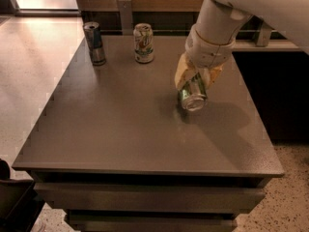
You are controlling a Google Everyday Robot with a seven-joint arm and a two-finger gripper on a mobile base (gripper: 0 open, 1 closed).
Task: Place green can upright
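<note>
The green can (pixel 193 96) lies tilted on its side, its silver end facing me, at the right middle of the grey table (pixel 116 129). My gripper (pixel 196 83) comes down from the white arm above and is shut on the green can, with a yellowish finger (pixel 182 74) on each side of its body. The can looks held a little above the tabletop, with its shadow to its lower right. The far end of the can is hidden by the gripper.
A mostly white can (pixel 144 43) with a green and red logo stands upright at the back middle. A slimmer blue-and-silver can (pixel 94 43) stands upright at the back left. The table's right edge is near the gripper; a wall and ledge run behind.
</note>
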